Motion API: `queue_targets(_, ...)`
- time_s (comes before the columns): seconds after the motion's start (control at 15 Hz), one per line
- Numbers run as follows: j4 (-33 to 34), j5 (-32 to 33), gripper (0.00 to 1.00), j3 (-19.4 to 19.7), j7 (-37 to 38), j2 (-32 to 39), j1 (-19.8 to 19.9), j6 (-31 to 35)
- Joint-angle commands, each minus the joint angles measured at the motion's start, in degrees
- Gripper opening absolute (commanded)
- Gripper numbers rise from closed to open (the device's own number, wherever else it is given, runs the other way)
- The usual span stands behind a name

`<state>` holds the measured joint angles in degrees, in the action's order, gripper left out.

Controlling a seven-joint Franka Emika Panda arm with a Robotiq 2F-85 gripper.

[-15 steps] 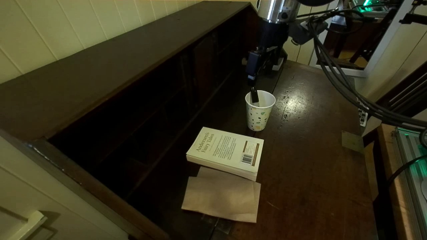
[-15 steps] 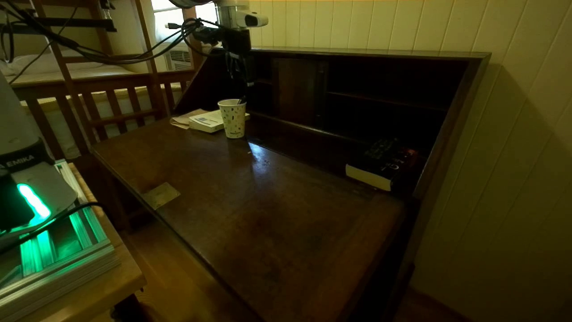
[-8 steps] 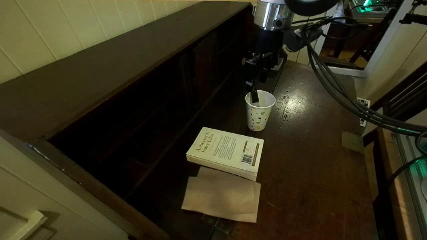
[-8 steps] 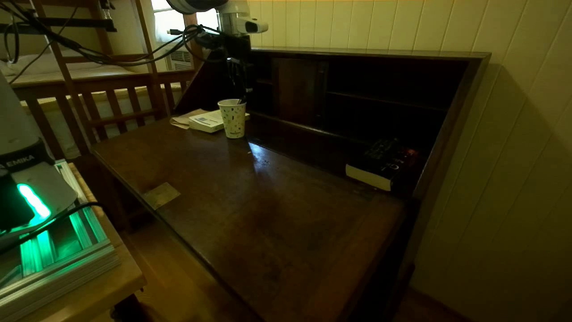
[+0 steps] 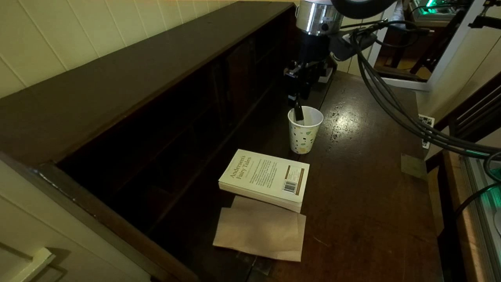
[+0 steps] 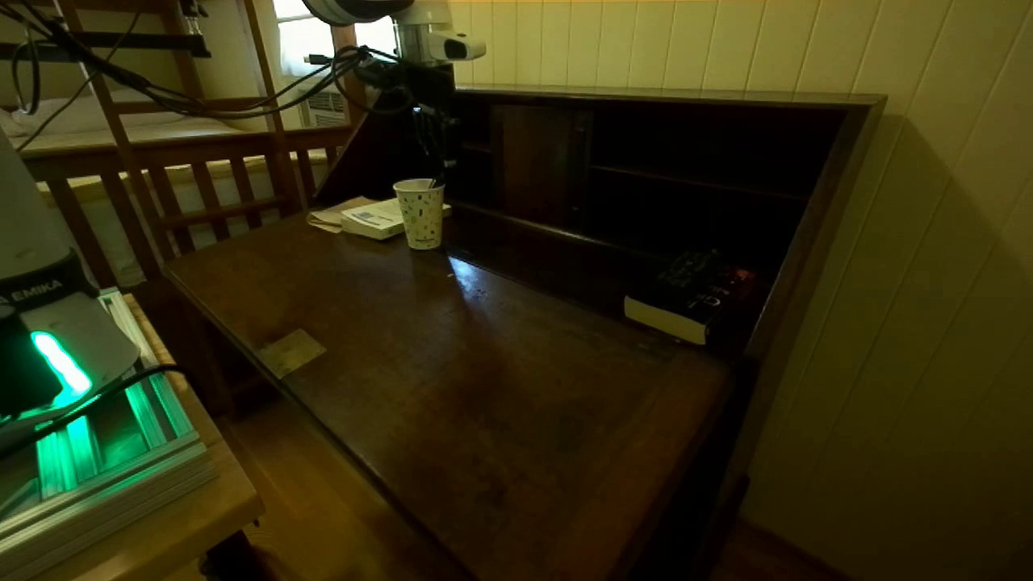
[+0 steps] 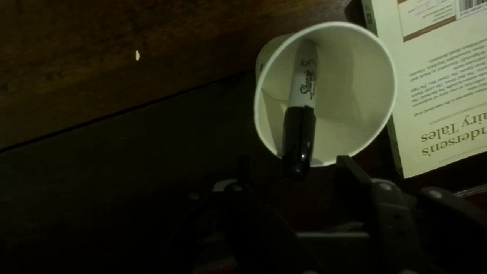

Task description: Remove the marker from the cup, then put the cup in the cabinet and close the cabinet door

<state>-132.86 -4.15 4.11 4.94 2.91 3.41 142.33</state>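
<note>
Presumably light, stiff and slick, the marker (image 7: 300, 110) leans in the cup (image 7: 352, 95); its cap (image 7: 298, 142), seen between the parted, unloaded fingers (image 7: 353, 177), should offer the best hold.

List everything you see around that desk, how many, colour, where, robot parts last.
panelled wall: one, cream, background
cabinet: one, dark brown, along the panelled wall
desktop: one, dark brown, fronting the cabinet
cup: one, white with flecks, upright on the desktop
marker: one, black cap, pale barrel, leaning in the cup
white book: one, white, beside the cup
brown paper: count unclear, tan, beside the white book
dark book: one, black, by the cabinet
flat patch: one, yellowish, at desktop's edge
wooden rails: several, brown, beyond the desktop
arm: one, white, silver and black, extended over the desktop
cables: several, black, along the arm
gripper: one, black, open at the marker's cap
</note>
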Motion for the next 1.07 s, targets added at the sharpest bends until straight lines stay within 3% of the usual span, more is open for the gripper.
queue_targets(0.0,0.99,-1.82,0.60,-0.50,0.42,1.49,-0.13,0.91)
queue_targets(0.33,0.99,-1.82,0.54,-0.72,0.36,1.93,-0.15,0.97)
queue_targets(0.87,1.06,-2.15,0.09,-0.72,0.15,1.98,-0.04,1.00)
queue_targets(1.0,1.13,-2.37,0.05,-0.73,0.05,1.94,-0.03,0.94)
